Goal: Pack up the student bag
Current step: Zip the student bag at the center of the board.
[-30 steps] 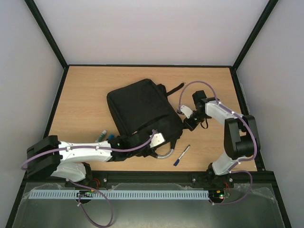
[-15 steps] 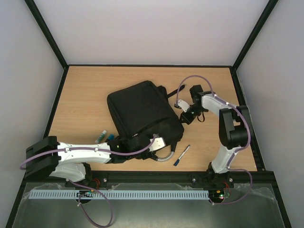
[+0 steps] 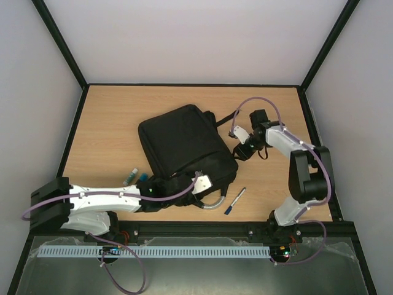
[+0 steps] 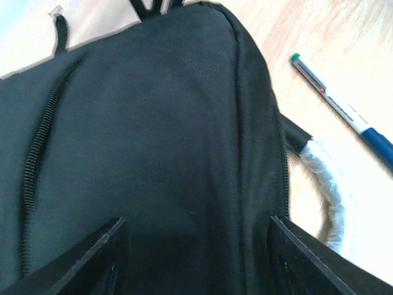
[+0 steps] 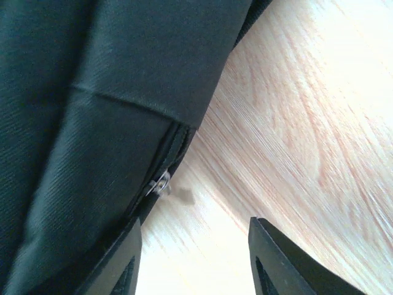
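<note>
1. Wooden table between white walls is carrying the black student bag, which is lying flat near its middle
2. Its grey handle is curving out from the near edge, towards the arm bases
3. Left gripper is hovering over the bag's near end, fingers standing wide apart, clamping nothing
4. Right gripper is hanging at the bag's right edge beside a metal zip pull, fingers apart
5. Pen is lying just right of the handle
</note>
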Available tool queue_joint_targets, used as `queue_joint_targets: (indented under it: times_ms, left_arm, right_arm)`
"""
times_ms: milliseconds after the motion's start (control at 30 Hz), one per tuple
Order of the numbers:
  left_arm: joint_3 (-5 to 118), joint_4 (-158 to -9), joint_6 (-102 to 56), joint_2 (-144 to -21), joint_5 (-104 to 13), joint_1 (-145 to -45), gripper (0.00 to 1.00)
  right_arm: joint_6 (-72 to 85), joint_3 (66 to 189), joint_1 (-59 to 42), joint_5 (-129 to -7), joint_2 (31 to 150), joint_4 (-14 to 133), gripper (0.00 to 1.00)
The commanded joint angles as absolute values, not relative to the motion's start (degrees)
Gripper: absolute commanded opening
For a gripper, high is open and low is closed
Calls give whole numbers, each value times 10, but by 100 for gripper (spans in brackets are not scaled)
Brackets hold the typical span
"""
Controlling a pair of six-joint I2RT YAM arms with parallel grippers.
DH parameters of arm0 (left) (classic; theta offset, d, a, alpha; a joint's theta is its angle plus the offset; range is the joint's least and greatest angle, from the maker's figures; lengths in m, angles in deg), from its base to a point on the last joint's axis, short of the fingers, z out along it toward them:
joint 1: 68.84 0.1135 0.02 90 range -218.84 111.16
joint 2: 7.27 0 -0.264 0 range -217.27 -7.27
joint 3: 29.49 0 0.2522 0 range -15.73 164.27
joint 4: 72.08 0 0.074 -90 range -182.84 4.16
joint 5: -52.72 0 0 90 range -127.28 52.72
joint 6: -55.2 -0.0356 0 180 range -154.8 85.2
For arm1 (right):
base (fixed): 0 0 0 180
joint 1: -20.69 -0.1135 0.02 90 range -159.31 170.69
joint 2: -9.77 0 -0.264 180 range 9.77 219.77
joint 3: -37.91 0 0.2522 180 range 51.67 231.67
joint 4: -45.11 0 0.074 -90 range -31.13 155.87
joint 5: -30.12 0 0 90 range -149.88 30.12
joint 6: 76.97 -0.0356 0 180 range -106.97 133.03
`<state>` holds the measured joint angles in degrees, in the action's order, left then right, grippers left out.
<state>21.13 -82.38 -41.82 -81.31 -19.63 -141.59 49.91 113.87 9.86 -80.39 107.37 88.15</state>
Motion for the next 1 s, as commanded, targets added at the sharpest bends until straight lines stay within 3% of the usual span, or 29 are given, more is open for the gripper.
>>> queue_joint_targets:
  times_ms: [0, 167, 333, 433, 533, 633, 667, 800, 967]
  left_arm:
    - [253, -865, -374, -763, -132, -1416, 68]
    - [291, -944, -288, -721, -86, -1369, 78]
    - [311, -1036, -175, -693, -74, -1284, 73]
    - [314, -1085, -115, -687, -94, -1222, 66]
    - [302, -1086, -119, -687, -153, -1169, 67]
    - [288, -1068, -134, -688, -162, -1151, 90]
    - [288, -1058, -148, -692, -168, -1146, 93]
    - [310, -1031, -221, -733, -214, -1142, 91]
    - [353, -1021, -244, -790, -253, -1140, 87]
  right_arm:
    - [494, 1108, 104, -773, 993, 898, 52]
    - [492, 1103, 116, -773, 894, 947, 64]
    - [505, 1110, 115, -823, 807, 1032, 70]
    - [538, 1083, 111, -851, 778, 1075, 71]
    - [555, 1022, 95, -844, 754, 1071, 69]
    - [551, 976, 56, -838, 743, 1064, 66]
    - [546, 966, 38, -833, 741, 1059, 64]
    - [516, 945, -23, -829, 756, 1007, 62]
    - [440, 984, -28, -803, 834, 915, 60]
